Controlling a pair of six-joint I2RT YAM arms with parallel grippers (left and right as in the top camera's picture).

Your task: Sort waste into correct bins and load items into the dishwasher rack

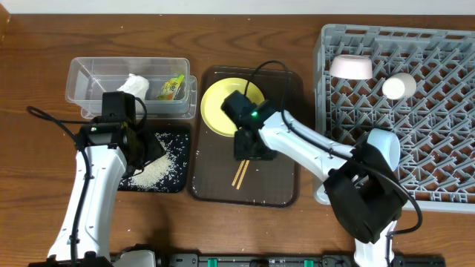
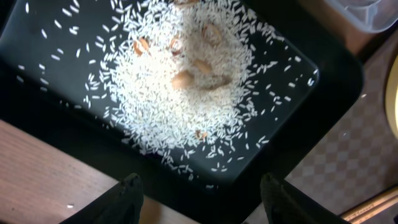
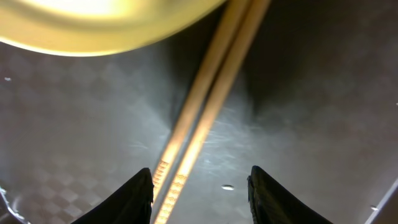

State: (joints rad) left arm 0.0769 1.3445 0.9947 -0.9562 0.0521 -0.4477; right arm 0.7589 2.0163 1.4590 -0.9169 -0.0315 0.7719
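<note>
Closest, on the brown tray (image 1: pixel 278 178): wooden chopsticks (image 3: pixel 205 106), flat between the wide-apart fingers of the right gripper (image 3: pixel 199 186), not squeezed. Just past them, the yellow plate (image 1: pixel 223 104). Over the black tray (image 2: pixel 43 106) of white rice (image 2: pixel 180 81): left gripper (image 2: pixel 202 186), fingers wide apart, holding nothing. Farther back, in the clear tub (image 1: pixel 82 74): tissue (image 1: pixel 133 84) and snack wrapper (image 1: pixel 172 87). In the grey rack (image 1: pixel 445 148): white bowl (image 1: pixel 351 67) and small cup (image 1: pixel 398 86).

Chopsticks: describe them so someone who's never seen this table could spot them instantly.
Left of the grey dishwasher rack lies a dark brown serving tray. On it, by the yellow plate, two pale wooden chopsticks lie side by side, the only long, slender things there.
</note>
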